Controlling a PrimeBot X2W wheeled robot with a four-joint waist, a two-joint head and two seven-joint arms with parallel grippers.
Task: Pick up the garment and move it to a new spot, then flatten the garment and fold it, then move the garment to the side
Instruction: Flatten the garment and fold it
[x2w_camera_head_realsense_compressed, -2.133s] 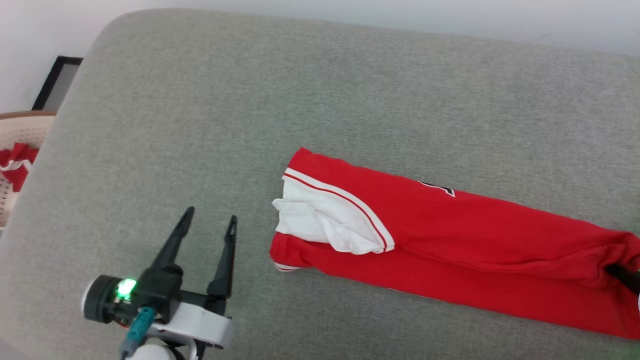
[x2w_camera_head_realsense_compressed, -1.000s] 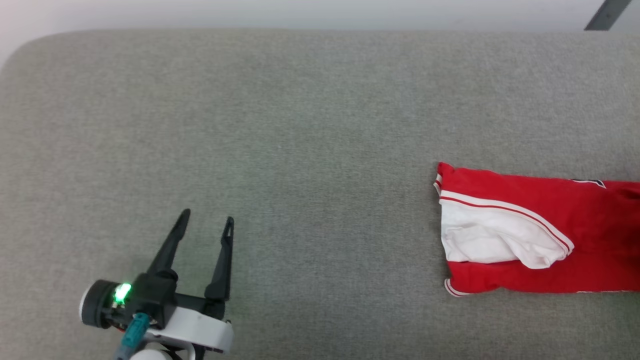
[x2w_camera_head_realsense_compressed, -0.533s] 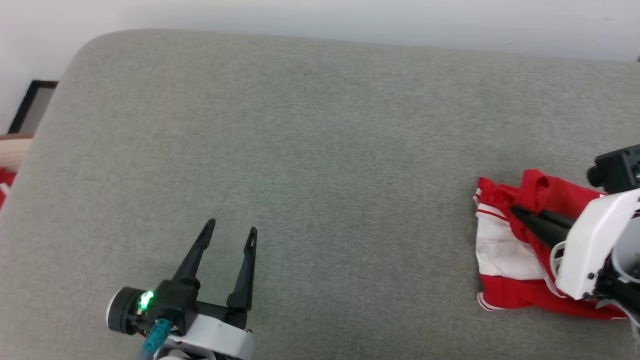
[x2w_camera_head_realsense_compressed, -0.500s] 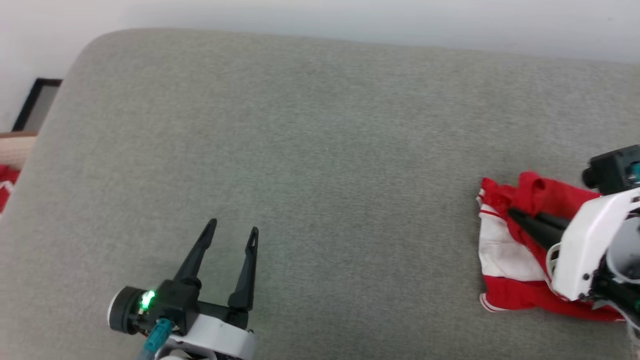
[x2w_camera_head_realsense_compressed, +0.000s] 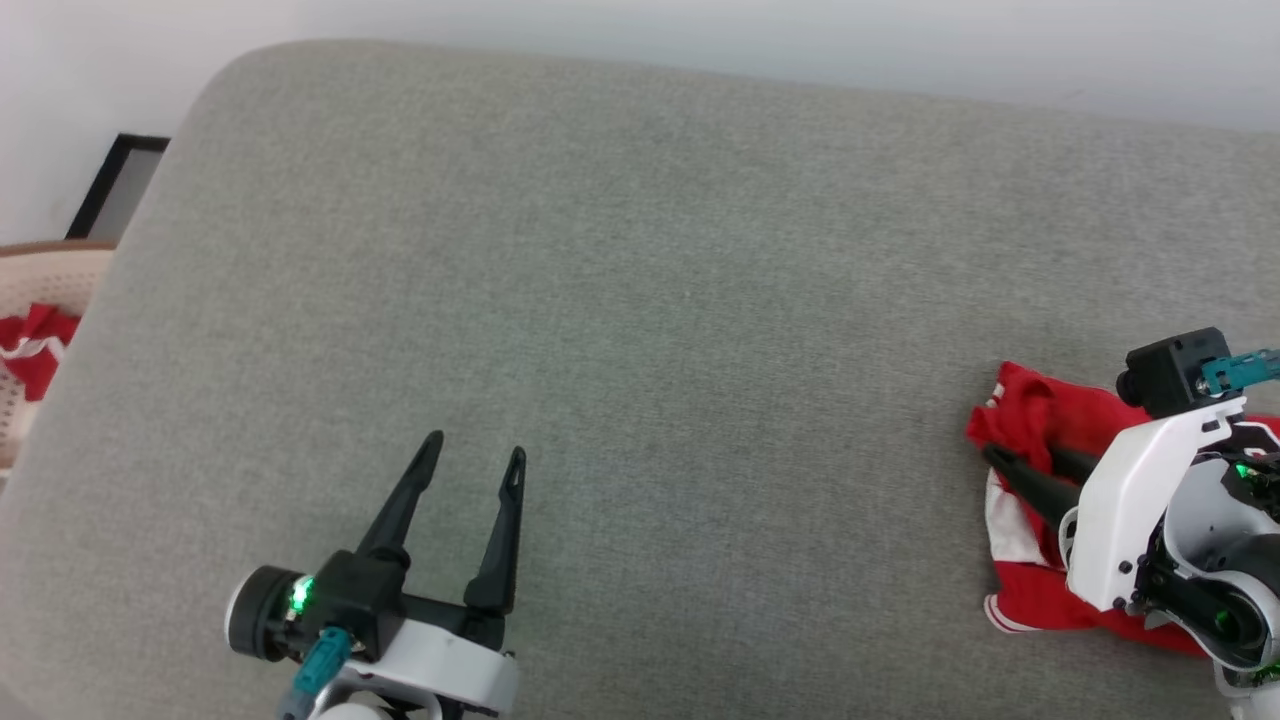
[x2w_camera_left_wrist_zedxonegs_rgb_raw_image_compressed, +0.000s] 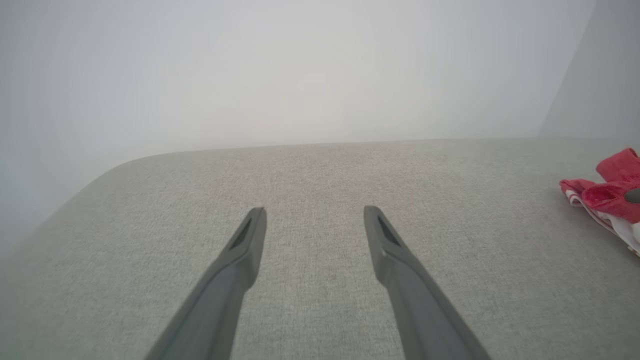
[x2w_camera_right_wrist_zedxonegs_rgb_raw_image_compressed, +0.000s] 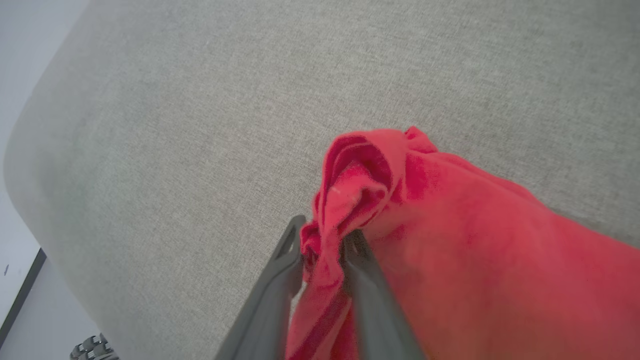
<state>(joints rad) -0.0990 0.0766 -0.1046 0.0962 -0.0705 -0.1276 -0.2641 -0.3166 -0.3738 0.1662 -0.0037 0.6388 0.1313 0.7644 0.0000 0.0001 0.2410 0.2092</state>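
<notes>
Angling down onto the garment (x2w_camera_right_wrist_zedxonegs_rgb_raw_image_compressed: 450, 225), the right gripper (x2w_camera_right_wrist_zedxonegs_rgb_raw_image_compressed: 325, 240) pinches a fold in its jaws; the left gripper (x2w_camera_head_realsense_compressed: 476, 444) gapes.

The left gripper (x2w_camera_left_wrist_zedxonegs_rgb_raw_image_compressed: 312, 215) holds its two dark fingers (x2w_camera_left_wrist_zedxonegs_rgb_raw_image_compressed: 245, 250) wide apart above the grey cushion (x2w_camera_left_wrist_zedxonegs_rgb_raw_image_compressed: 320, 165), whose rounded far left corner meets a pale wall (x2w_camera_left_wrist_zedxonegs_rgb_raw_image_compressed: 300, 70), and a bunched red garment (x2w_camera_left_wrist_zedxonegs_rgb_raw_image_compressed: 607, 192) with white trim lies toward the cushion's right side.
</notes>
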